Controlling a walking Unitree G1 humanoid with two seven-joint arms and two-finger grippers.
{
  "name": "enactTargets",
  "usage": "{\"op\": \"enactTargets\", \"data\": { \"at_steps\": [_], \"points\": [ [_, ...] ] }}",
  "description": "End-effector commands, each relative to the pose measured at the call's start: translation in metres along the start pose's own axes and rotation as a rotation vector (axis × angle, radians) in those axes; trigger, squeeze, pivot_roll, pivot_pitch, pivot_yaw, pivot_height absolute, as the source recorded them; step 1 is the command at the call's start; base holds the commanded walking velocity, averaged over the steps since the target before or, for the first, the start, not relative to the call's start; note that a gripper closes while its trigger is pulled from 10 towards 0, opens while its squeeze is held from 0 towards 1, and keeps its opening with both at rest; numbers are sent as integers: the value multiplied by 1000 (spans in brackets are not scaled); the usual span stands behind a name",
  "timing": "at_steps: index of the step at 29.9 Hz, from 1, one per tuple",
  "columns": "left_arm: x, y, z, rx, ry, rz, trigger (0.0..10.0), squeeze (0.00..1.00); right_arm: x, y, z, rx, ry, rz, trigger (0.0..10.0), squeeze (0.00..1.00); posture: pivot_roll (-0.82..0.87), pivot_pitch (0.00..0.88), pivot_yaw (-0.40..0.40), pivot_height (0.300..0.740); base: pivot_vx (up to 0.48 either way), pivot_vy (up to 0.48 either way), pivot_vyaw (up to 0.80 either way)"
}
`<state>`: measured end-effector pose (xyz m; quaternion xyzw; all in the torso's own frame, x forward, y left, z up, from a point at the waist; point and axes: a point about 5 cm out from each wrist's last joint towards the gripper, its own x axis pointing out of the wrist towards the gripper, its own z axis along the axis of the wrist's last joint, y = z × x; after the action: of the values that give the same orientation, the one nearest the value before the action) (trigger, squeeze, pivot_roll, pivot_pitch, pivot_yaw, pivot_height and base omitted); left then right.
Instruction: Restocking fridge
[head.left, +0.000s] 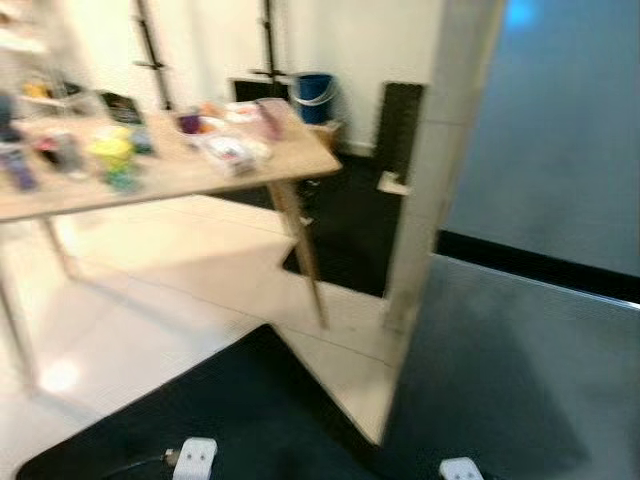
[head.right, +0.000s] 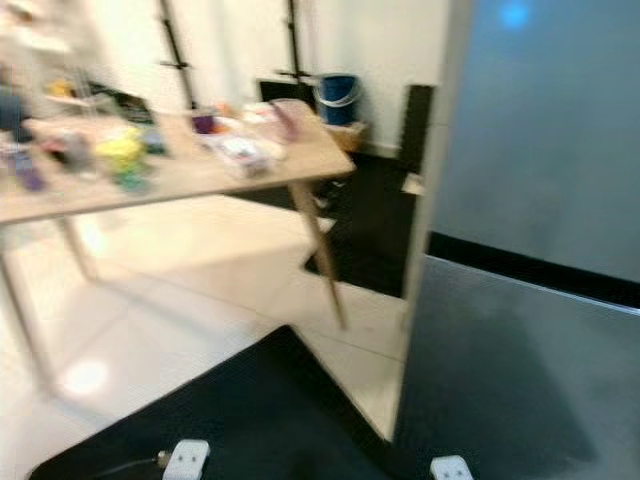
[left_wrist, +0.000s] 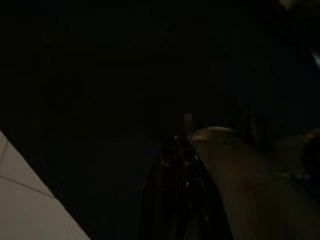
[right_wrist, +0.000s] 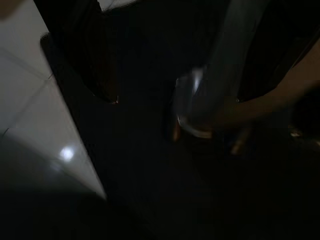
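Head views are blurred. One tall grey fridge (head.left: 545, 200) with a matt metal front stands on the robot's right, its doors shut; a black horizontal gap separates the upper door from the lower. One small blue light (head.left: 519, 12) glows near the top of the upper door.

One light wooden table with slanted legs (head.left: 270, 165) stands to the left, well apart from the fridge. Its top carries a cluster of small groceries (head.left: 228, 150), too blurred to count or identify: a yellow-green item (head.left: 112, 152), a purple one, and pale packages can be made out.

One blue bucket (head.left: 314, 97) sits on the floor by the far white wall, beyond the table. Two thin black stands (head.left: 150, 50) rise against that wall. One black mat (head.left: 230, 420) lies on the pale tiled floor just in front of the robot.

Left gripper (left_wrist: 180, 165): wrist view very dark; the black fingers appear close together, pointing at dark floor. Right gripper: wrist view dark, shows pale tile and black mat edge; finger state cannot be told.
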<state>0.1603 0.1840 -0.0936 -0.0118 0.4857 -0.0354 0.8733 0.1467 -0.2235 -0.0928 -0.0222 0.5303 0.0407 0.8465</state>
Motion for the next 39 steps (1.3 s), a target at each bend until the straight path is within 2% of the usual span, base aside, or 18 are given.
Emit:
{"op": "enactTargets", "data": {
  "at_steps": [1, 12, 17, 28, 39],
  "points": [
    [-1, 4, -1, -3, 4, 14, 10000, 0, 1, 5, -1, -4, 5, 13, 10000, 0, -41, 0, 1, 740, 0, 0, 788],
    [-1, 2, -5, 36, 29, 2, 10000, 0, 1, 5, 0, -1, 2, 11, 10000, 0, -40, 0, 7, 740, 0, 0, 788],
    [-1, -1, -8, 32, 36, -5, 10000, 0, 2, 9, 0, -13, 8, 24, 10000, 0, -35, 0, 0, 740, 0, 0, 793],
    [0, -6, -9, 35, 38, -16, 10000, 0, 2, 7, 2, -17, 6, 17, 10000, 0, -31, 0, -11, 740, 0, 0, 770],
    [1, -8, -6, 18, 33, -42, 10000, 0, 1, 4, -1, -27, 16, -2, 10000, 0, -26, 0, -15, 740, 0, 0, 0]
  ]
}}
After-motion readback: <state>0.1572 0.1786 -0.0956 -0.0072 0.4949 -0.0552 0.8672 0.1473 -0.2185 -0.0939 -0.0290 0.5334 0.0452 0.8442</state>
